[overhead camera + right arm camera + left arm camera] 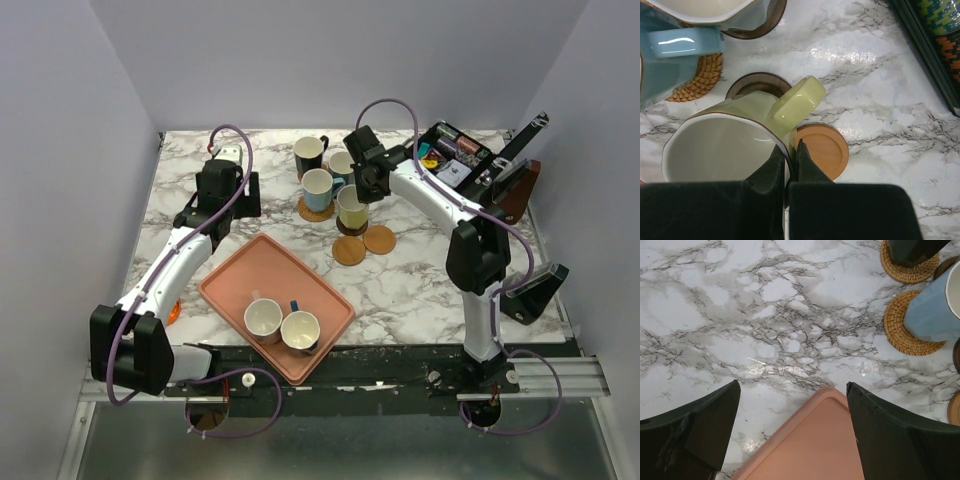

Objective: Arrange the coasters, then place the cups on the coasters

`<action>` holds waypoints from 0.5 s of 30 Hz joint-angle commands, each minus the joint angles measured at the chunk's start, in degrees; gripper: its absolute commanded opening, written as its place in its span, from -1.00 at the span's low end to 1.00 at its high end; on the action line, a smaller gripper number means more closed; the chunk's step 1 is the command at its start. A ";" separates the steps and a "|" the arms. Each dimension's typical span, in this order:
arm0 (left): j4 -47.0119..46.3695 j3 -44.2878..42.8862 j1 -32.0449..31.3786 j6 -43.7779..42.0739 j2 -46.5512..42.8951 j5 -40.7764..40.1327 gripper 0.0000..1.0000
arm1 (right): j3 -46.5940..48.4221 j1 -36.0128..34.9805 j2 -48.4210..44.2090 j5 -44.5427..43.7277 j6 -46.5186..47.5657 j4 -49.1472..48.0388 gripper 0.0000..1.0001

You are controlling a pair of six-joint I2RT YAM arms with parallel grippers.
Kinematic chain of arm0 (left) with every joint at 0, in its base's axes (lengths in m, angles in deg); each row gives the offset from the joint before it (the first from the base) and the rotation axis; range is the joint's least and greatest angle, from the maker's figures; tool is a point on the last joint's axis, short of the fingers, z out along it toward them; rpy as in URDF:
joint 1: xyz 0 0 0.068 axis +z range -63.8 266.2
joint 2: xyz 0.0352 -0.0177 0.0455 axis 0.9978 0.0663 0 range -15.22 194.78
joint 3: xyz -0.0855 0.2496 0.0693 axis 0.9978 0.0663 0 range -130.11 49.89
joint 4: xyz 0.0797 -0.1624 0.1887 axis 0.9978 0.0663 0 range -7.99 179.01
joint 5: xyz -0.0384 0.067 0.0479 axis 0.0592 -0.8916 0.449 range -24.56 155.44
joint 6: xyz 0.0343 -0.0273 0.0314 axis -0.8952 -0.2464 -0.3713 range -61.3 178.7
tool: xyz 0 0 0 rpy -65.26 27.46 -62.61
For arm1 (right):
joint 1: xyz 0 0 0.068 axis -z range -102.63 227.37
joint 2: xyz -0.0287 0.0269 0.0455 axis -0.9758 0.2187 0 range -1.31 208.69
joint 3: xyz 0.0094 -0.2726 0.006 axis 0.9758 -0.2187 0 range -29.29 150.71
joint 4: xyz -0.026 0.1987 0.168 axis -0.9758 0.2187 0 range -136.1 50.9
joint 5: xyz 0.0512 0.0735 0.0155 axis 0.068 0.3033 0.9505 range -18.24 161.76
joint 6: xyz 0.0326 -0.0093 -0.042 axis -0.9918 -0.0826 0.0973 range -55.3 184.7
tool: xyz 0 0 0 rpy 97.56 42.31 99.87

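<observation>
My right gripper (788,147) is shut on the rim of the yellowish cup (725,145), next to its handle. One finger is inside the cup and one outside. That cup (351,205) is over a dark brown coaster (757,82); I cannot tell whether it rests on it. The light blue cup (318,188) and the black cup (311,155) each stand on a woven coaster (902,325). Two bare tan coasters (349,250) (379,239) lie nearby. Two more cups (263,319) (300,330) stand in the pink tray (230,285). My left gripper (792,385) hangs open and empty over the tray's far corner.
A black box (455,160) of small items sits at the back right corner, with a brown stand (520,190) beside it. Another cup (715,10) stands on a dark coaster behind the yellowish one. A small orange thing (172,312) lies by the left arm.
</observation>
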 commanded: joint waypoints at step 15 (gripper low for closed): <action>-0.79 -2.48 0.86 -1.40 1.90 1.92 0.89 | 2.39 1.62 1.89 0.08 -0.91 -1.97 -0.99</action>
